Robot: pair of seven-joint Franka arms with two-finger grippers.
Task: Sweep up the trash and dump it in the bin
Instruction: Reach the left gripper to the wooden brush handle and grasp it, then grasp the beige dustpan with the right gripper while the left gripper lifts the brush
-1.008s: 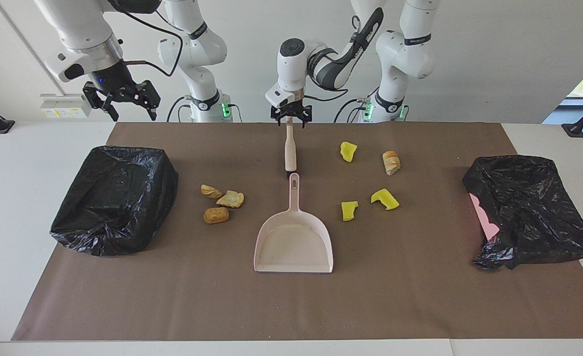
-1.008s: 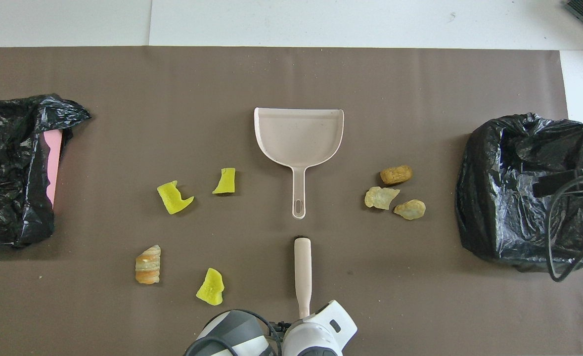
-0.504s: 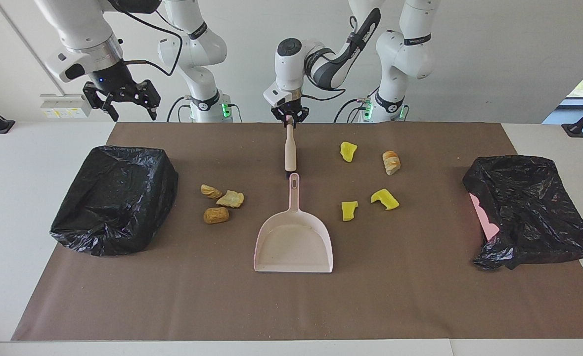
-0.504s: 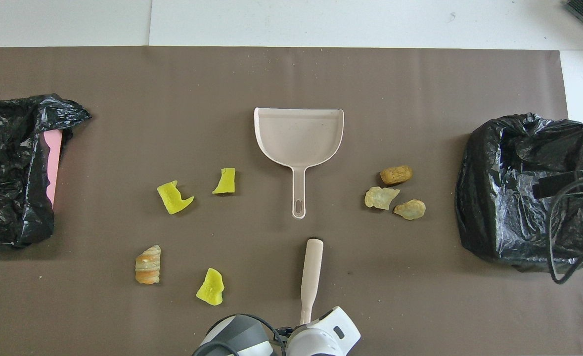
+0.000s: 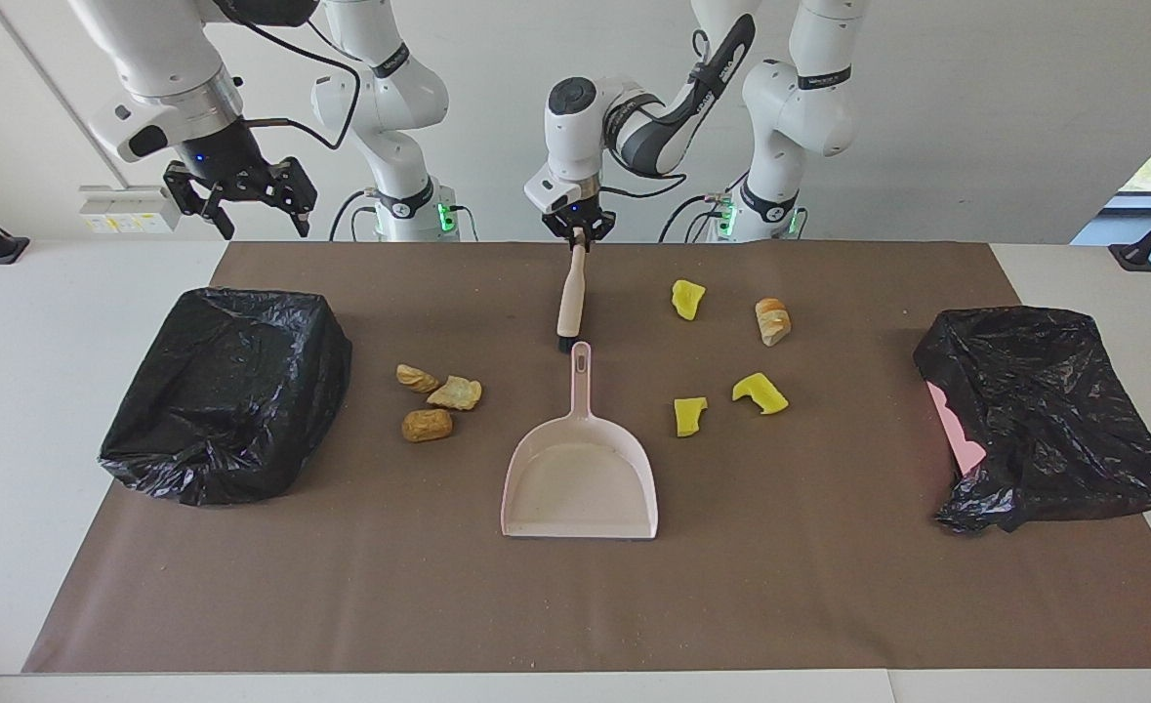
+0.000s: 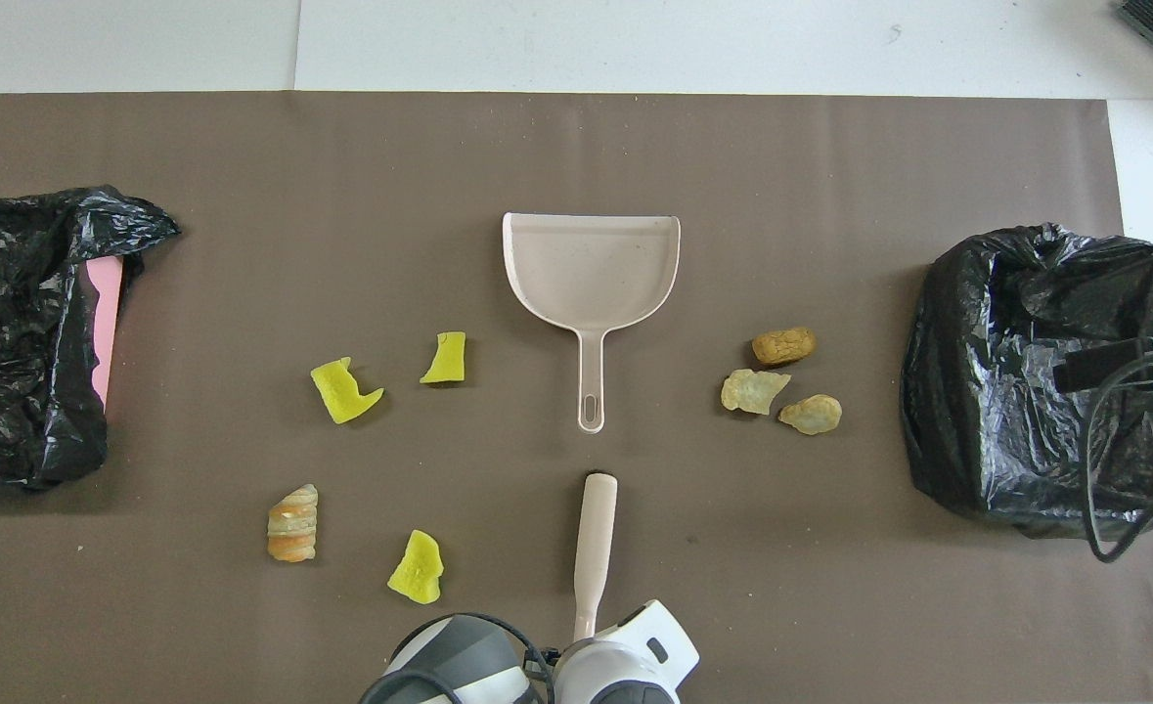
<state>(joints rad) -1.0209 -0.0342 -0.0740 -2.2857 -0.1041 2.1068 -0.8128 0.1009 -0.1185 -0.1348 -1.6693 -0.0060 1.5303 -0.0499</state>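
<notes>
Fingertips of the left gripper [image 5: 577,232] are pinched shut on the thin end of the brush [image 5: 570,298], close to the mat's edge at the robots' side, about midway along it. The brush slants down from that grip, its dark bristle end close to the brown mat [image 5: 790,576] and just short of the dustpan's handle tip. The dustpan [image 5: 580,478] lies flat at the middle of the mat, handle toward the robots, touched by nothing.

The right gripper [image 5: 243,195] hangs high over the black-bagged bin at the right arm's end, jaws spread wide and holding nothing; that arm waits.

Trash lies in two loose groups on either side of the dustpan. Three tan pieces [image 5: 436,400] sit toward the right arm's end, near the black-bagged bin [image 5: 228,391]. Three yellow chunks [image 5: 759,392] and one striped tan piece [image 5: 772,320] are scattered toward the left arm's end, well apart from the second bagged bin [image 5: 1048,415], which shows a pink wall.
</notes>
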